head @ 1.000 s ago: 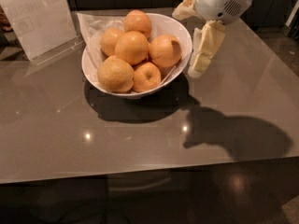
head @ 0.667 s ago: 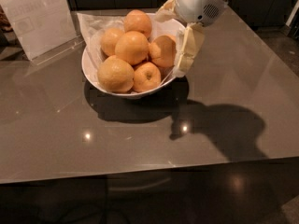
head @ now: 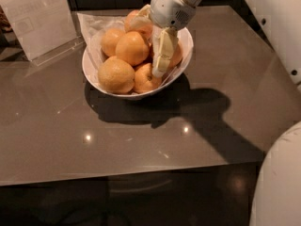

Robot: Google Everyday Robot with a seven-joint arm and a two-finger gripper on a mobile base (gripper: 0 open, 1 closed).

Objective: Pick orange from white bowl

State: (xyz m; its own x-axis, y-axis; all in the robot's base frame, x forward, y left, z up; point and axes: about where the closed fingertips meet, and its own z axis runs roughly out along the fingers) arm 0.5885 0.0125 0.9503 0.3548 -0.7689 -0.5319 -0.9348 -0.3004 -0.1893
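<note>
The white bowl (head: 184, 40) stands on the grey table, lined with crinkled clear plastic (head: 90, 24) and filled with several oranges. A deep-orange orange (head: 133, 47) sits in the middle. A paler one (head: 116, 75) and a smaller one with a stem dimple (head: 145, 79) lie at the front. My gripper (head: 151, 37) is over the right half of the bowl, its fingers apart. One cream finger (head: 162, 55) hangs down in front of the right-hand orange (head: 177, 56), and the other reaches toward the back orange (head: 133, 19). It holds nothing.
A clear acrylic sign holder (head: 38, 19) stands at the table's back left, close to the bowl. The grey table (head: 70, 126) extends in front of and to the right of the bowl. White robot parts fill the lower right (head: 281, 182) and upper right (head: 277, 27).
My gripper has moved left from beside the bowl's right rim to over the oranges inside it. The oranges and bowl have not moved.
</note>
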